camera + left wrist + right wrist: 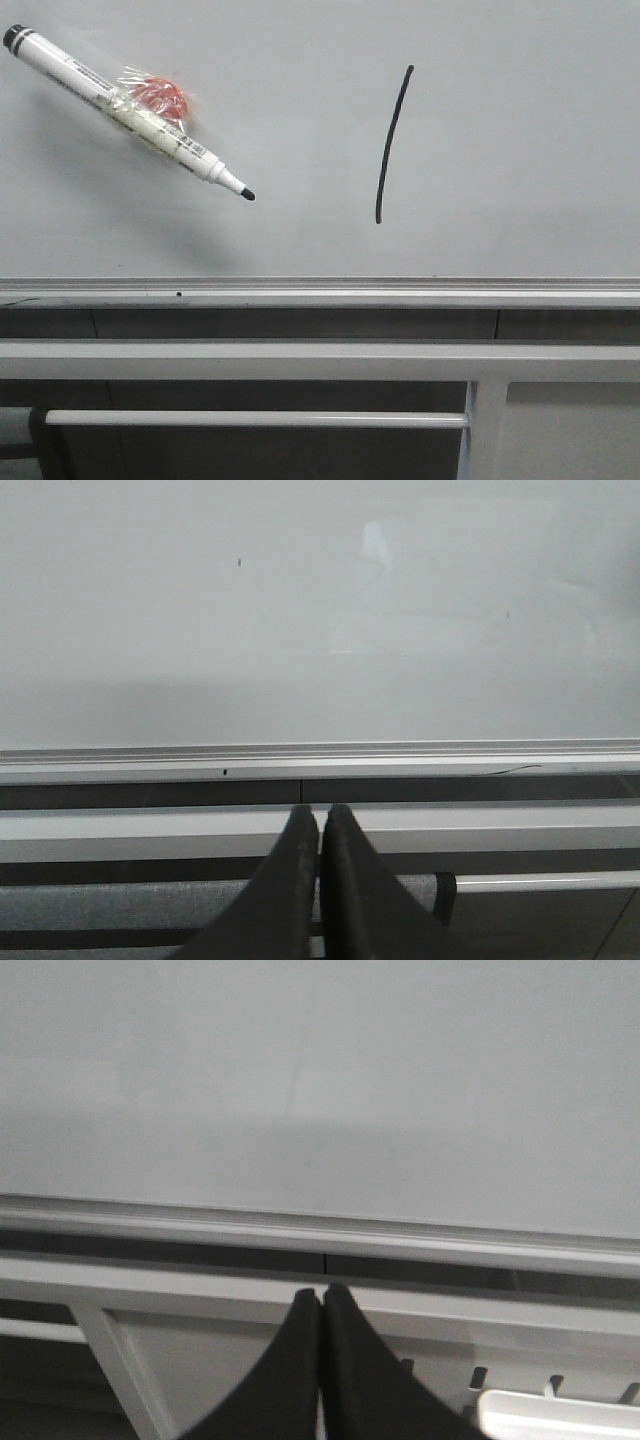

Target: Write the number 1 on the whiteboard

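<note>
A thin, slightly curved black stroke, the number 1 (393, 145), is sitting near the middle of the smooth pale whiteboard (520, 150). Both dark tapered claws, left claw (321, 825) and right claw (322, 1305), are pressing together below its aluminium rail (320, 292).

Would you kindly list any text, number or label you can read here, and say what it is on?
"1": a hand-drawn black stroke on the whiteboard.
Print on the barrel of the marker stuck to the board: too small and blurred to read.
Nothing else legible in either wrist view.
</note>
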### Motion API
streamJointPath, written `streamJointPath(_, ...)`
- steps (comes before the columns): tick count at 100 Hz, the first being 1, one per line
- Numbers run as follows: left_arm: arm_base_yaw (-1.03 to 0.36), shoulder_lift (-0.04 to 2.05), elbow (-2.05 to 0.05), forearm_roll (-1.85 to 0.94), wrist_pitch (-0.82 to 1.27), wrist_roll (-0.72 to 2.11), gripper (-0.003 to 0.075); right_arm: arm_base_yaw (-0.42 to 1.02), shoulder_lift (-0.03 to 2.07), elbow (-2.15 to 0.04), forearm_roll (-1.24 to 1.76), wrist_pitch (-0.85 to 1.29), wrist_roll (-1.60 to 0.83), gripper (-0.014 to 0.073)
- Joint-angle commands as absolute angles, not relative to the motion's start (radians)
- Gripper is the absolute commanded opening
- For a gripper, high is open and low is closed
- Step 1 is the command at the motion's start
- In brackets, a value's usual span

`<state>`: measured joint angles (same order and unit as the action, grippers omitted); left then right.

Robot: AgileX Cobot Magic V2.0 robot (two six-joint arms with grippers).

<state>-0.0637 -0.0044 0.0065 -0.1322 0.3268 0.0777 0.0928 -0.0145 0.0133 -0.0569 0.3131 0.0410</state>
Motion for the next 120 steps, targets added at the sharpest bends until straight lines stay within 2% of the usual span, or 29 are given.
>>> streamJointPath(1,-0.061,-0.027,0.012,-0.136,0.252,0.075,-0.002,0.082,-0.018,0.041,-0.089,0.209,0.062,-0.0064)
streamJointPath(18,-0.061,-0.027,0.012,-0.136,0.252,0.075,-0.002,0.078,-0.023,0.041,-0.145,0.165,0.072,-0.0064)
streamJointPath(33,-0.061,-0.027,0.012,-0.136,0.252,0.075,-0.002,0.017,-0.023,0.041,-0.169,0.127,0.076,-0.0063)
streamJointPath(55,-0.061,-0.027,0.012,-0.136,0.252,0.075,-0.002,-0.066,-0.023,0.041,-0.169,0.21,0.076,-0.0064)
streamJointPath(79,-0.061,-0.027,0.012,-0.136,0.252,0.075,-0.002,-0.066,-0.023,0.041,-0.14,0.323,0.063,-0.0063)
streamJointPath(120,-0.061,-0.027,0.012,-0.136,0.252,0.075,-0.002,-0.066,-0.023,0.041,-0.013,0.324,-0.097,-0.0064)
